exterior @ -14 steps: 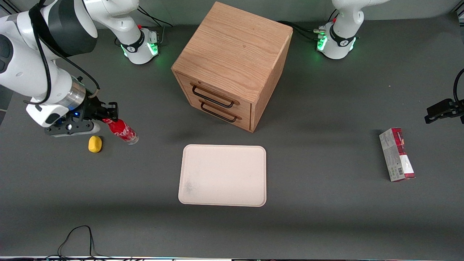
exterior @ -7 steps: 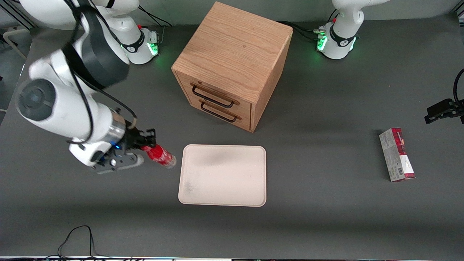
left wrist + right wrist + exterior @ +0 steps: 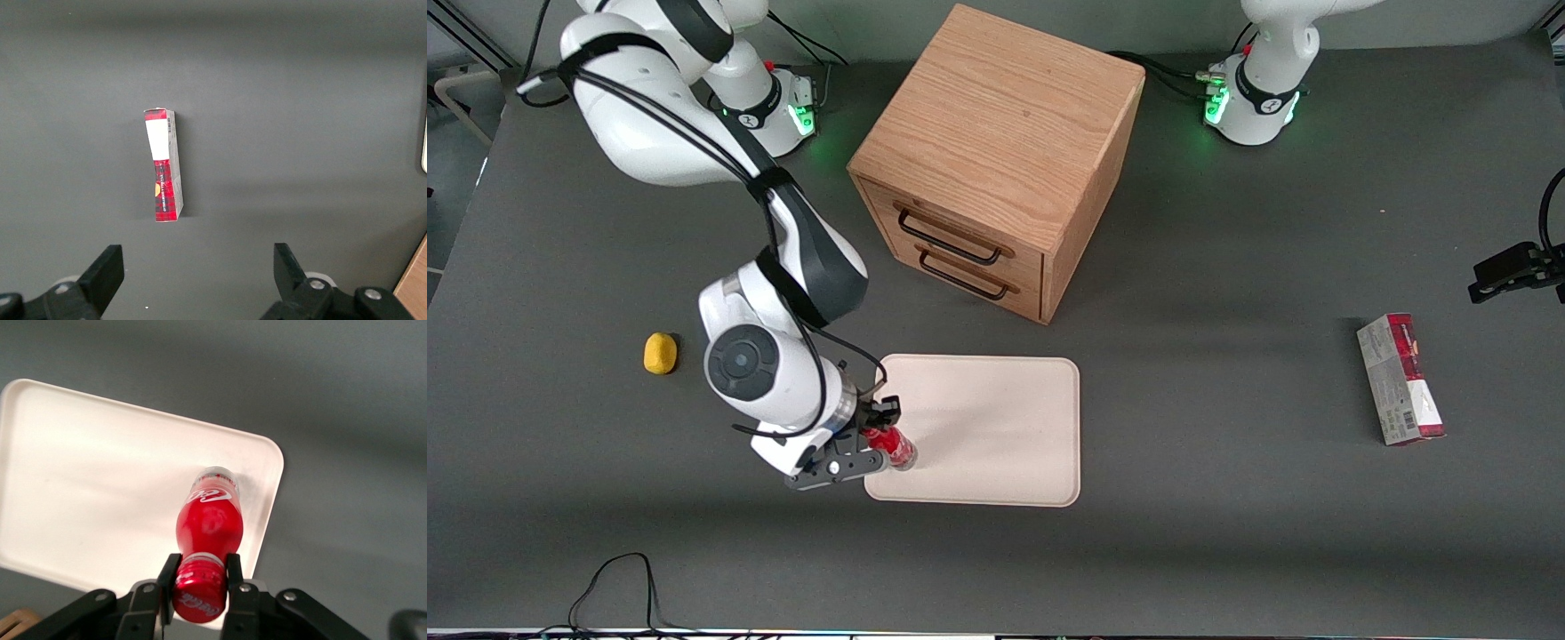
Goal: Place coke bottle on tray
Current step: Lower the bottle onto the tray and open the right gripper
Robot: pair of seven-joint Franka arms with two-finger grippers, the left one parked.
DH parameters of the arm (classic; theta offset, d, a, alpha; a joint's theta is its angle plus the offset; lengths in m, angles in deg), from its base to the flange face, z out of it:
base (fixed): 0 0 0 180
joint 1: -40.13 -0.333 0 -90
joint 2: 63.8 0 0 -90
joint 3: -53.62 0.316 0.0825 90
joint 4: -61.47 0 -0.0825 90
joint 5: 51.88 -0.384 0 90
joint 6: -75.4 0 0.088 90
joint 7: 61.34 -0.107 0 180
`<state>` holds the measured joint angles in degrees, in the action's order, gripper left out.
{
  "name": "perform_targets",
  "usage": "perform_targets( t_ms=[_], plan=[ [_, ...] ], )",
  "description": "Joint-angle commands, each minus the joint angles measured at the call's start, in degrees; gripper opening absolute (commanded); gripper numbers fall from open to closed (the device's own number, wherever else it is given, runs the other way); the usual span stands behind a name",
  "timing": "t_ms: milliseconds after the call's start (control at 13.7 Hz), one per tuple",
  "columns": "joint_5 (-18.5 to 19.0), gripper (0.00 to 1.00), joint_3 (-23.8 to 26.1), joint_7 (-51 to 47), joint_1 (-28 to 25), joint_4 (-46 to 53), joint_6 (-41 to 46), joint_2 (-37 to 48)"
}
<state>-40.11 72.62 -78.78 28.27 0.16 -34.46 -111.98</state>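
Observation:
My gripper [image 3: 876, 431] is shut on the red cap of the coke bottle [image 3: 893, 446], a slim red bottle with a white script logo. It holds the bottle tilted over the tray's corner nearest the front camera, toward the working arm's end. The tray [image 3: 996, 418] is a flat cream rectangle lying in front of the wooden drawer cabinet. In the right wrist view the bottle [image 3: 208, 520] hangs from the gripper [image 3: 200, 577] with its clear base just above the tray [image 3: 100, 487], near a rounded corner. I cannot tell whether the base touches the tray.
A wooden drawer cabinet [image 3: 996, 160] with two drawers stands farther from the front camera than the tray. A small yellow object [image 3: 660, 353] lies toward the working arm's end. A red-and-grey carton [image 3: 1400, 380] lies toward the parked arm's end and shows in the left wrist view [image 3: 164, 165].
My gripper has carried the coke bottle from beside the yellow object toward the tray and nearer the front camera. It now holds it over the tray's near corner.

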Motion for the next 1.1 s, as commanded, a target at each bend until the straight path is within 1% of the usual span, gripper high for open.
perform_targets(
  t_ms=[0, 73, 146, 220, 293, 439, 512, 659, 732, 805, 878, 951, 1024],
  plan=[
    [2.1, 0.32, 0.7, -1.6, 0.2, -1.0, -2.3, 0.3],
    [2.3, 0.36, 0.6, -1.5, 0.3, -1.4, -2.8, 0.2],
    [2.4, 0.88, 0.5, -1.7, 0.3, -1.5, -3.4, 0.2],
    [2.4, 1.00, 0.5, -3.3, 0.4, -1.5, -3.9, 0.3],
    [2.5, 1.00, 0.5, -5.3, 0.5, -1.4, -3.9, 0.5],
    [2.4, 1.00, 0.6, -5.8, 0.7, -1.2, -3.5, 1.9],
    [1.9, 1.00, 0.6, -5.9, 0.7, -1.7, -3.1, 4.5],
    [1.3, 1.00, 0.4, -6.2, 2.1, -5.9, 1.0, 10.8],
    [-1.4, 1.00, -0.3, -5.4, 3.2, -10.0, 1.7, 15.4],
    [-5.8, 1.00, -2.7, -4.7, 3.9, -15.1, 1.9, 20.6],
    [-10.1, 1.00, -6.7, -2.7, 3.9, -20.5, 1.9, 26.3],
    [-13.0, 1.00, -9.8, 0.6, 3.8, -26.0, 2.1, 32.0],
    [-13.9, 1.00, -13.0, 3.3, 3.7, -32.1, 2.9, 37.7]
  ],
)
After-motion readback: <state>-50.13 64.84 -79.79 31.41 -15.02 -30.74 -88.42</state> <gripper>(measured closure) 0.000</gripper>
